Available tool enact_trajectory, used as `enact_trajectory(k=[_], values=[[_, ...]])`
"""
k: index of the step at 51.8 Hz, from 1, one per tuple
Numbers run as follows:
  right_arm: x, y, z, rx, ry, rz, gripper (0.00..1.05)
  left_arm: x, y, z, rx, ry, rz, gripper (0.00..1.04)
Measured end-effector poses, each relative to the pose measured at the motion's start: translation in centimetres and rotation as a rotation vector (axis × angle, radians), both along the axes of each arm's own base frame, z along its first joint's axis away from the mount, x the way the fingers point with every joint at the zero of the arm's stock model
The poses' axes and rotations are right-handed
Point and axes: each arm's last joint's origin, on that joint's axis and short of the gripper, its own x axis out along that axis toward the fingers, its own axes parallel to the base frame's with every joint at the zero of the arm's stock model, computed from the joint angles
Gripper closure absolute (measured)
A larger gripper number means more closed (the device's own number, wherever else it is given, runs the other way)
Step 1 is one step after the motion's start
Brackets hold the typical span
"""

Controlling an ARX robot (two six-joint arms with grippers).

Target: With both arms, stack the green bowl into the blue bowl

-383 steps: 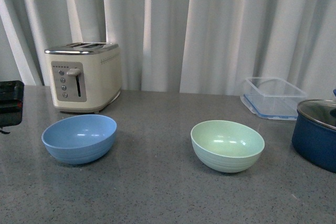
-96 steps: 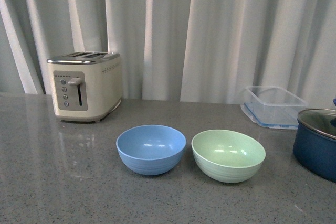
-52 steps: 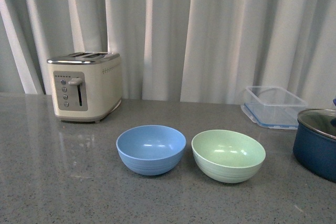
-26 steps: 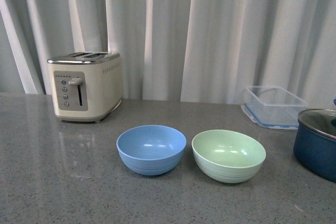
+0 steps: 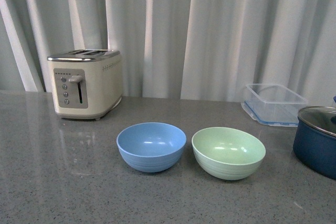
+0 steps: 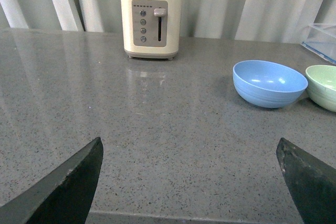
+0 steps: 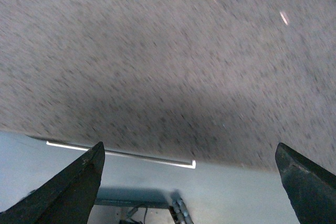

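Green bowl (image 5: 228,152) isn't stacked in the blue bowl (image 5: 151,145) yet, and both are upright on the desk (image 5: 63,182). On my front cam, left to right: cream toaster (image 5: 86,83) at the back, blue bowl, green bowl just beside it (can't tell if the rims touch), clear container (image 5: 273,103), navy pot (image 5: 317,140). Left end effector (image 6: 189,150) and right end effector (image 7: 189,150) are both spread wide, gripping nothing.

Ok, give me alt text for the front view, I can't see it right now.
A blue bowl and a green bowl sit side by side, both empty, on a grey countertop. A cream toaster stands behind to the left, a navy pot at the right edge.
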Motion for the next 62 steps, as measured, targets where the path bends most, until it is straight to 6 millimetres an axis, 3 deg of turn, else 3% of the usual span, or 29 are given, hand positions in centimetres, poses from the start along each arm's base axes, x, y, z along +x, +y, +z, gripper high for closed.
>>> enact_trajectory(k=[6,12,18,22,34,47,62], values=[[3.8,2.7,1.8,0.03,-0.011,0.083,0.1,0.0,0.0,0.0,0.0,0.0,0.0,0.07],[6.7,4.3,2.3,0.062,-0.002,0.108,0.1,0.0,0.0,0.0,0.0,0.0,0.0,0.07],[11.2,5.7,2.5,0.099,0.035,0.083,0.1,0.0,0.0,0.0,0.0,0.0,0.0,0.07],[14.1,6.2,2.4,0.129,0.064,0.054,0.1,0.0,0.0,0.0,0.0,0.0,0.0,0.07],[20.6,6.4,2.8,0.198,0.083,-0.042,0.1,0.0,0.0,0.0,0.0,0.0,0.0,0.07],[24.1,5.1,2.8,0.213,0.068,-0.089,0.1,0.0,0.0,0.0,0.0,0.0,0.0,0.07],[25.2,3.7,1.0,0.217,0.103,-0.11,0.1,0.0,0.0,0.0,0.0,0.0,0.0,0.07]])
